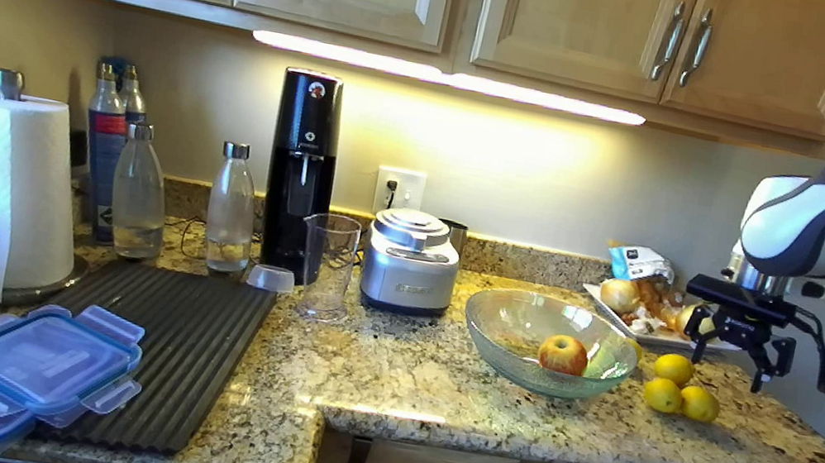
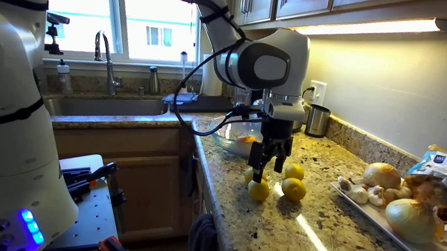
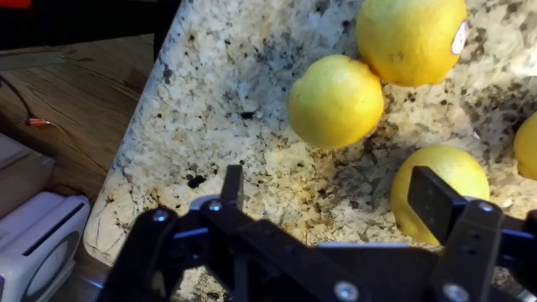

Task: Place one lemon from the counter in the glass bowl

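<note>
Wrist view: I am seeing my claw (image 3: 332, 191) from behind, its base running out of the frame; its fingers (image 3: 432, 201) are standing wide apart.
Covered lemon (image 3: 453, 167): it is lying below the finger on that view's right, partly hidden behind it; whether the two are touching, I cannot tell.
Edge lemon (image 3: 529, 147): it is sitting farther out past that same finger, and the frame is cutting it off.
Touching lemons: the near lemon (image 3: 335, 100) is resting against the stickered lemon (image 3: 411, 42), both lying on the counter (image 3: 201, 84) ahead of my claw; the frame is cropping the stickered lemon's top.
Long axis: all four are looking nearly round from above, so I am not making out which way any is pointing.
Claw height: in both exterior views I am hanging above the counter, near the lemons.
Glass bowl (image 1: 522, 377): in an exterior view it is standing lower than my claw, past the lemons, holding an apple (image 1: 560, 352); in an exterior view my claw (image 2: 268, 172) is covering part of it.
</note>
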You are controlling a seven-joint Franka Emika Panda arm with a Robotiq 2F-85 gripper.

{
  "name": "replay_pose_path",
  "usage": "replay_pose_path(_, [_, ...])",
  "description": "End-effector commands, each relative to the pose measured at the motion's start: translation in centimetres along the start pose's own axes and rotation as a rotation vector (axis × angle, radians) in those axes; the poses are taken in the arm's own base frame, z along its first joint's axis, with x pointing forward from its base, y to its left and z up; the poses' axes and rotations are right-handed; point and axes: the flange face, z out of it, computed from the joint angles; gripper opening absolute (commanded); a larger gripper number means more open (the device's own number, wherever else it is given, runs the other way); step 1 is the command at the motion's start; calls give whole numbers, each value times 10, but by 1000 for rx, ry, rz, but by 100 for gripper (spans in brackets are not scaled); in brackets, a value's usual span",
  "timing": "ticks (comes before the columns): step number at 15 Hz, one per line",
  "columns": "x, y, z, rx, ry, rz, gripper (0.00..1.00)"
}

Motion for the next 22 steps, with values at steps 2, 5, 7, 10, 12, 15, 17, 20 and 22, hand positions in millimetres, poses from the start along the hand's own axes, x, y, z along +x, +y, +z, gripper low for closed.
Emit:
replay_pose_path(2, [4,-1,17,35,-11,149,100])
replay_pose_path(5, [3,2,26,21,-49,194,100])
replay_pose_path(7, [2,4,31,23,-60,213,100])
replay_pose_path(10, [4,3,40,28,-65,227,100])
replay_pose_path(12, [4,3,46,37,-69,230,100])
replay_pose_path(15, [2,2,54,44,-69,235,100])
replay_pose_path(17, [1,0,60,42,-71,236,100])
replay_pose_path(20, [0,-1,65,35,-72,238,99])
replay_pose_path(22, [0,-1,67,34,-73,241,88])
